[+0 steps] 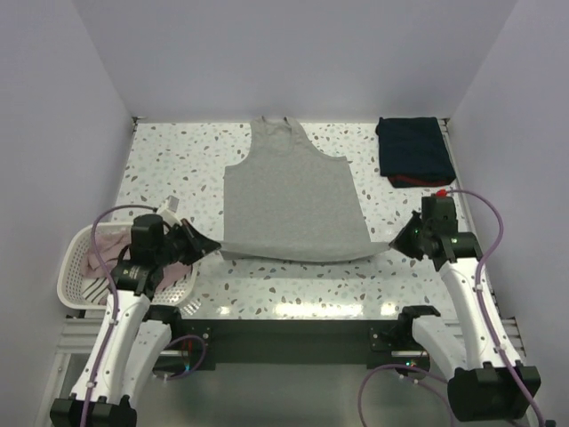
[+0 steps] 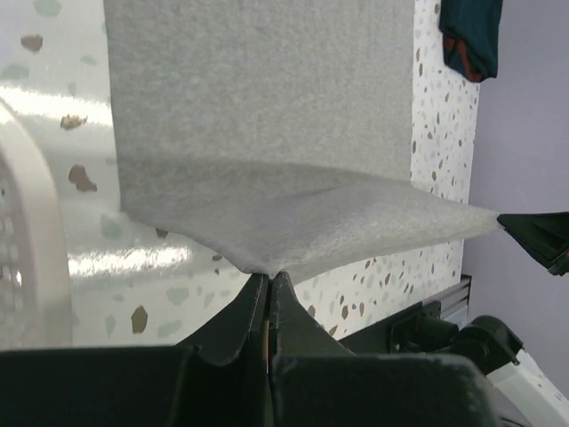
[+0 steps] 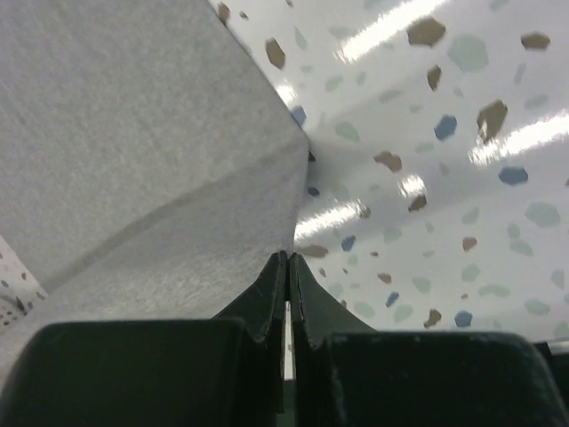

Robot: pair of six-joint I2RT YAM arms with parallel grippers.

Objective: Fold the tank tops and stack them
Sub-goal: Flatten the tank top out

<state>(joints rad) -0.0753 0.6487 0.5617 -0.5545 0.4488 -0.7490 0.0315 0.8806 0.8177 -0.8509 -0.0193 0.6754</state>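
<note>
Nearest to us, the left gripper point(image 2: 269, 277) has its two fingers pinched together on the near left hem corner of the plain grey sleeveless cloth tank top point(image 1: 289, 200). The right gripper point(image 3: 289, 258) is clamped the same way on the near right hem corner. Between the two, the hem is raised a little off the speckled white terrazzo-pattern table point(image 1: 293, 286) and drawn taut. Beneath the left arm we see the white plastic slotted basket point(image 1: 73, 277) with pale pinkish cloth tops point(image 1: 105, 245) bunched inside, which we judge are waiting their turn. Beyond the hem, the grey top lies flat and spread in the middle of the table. Its long axis runs from near to far, with the hem toward the arms and the neck and straps pointing at the far wall. At the far right corner, well apart from it, a navy cloth top with dark red trim point(image 1: 414, 149) sits as a compact rectangle. We take that one to be folded already and the start of the stack. So we judge the task to be early on: one top is done, the grey one is gripped with no fold in it yet, and the pinkish ones are left.
</note>
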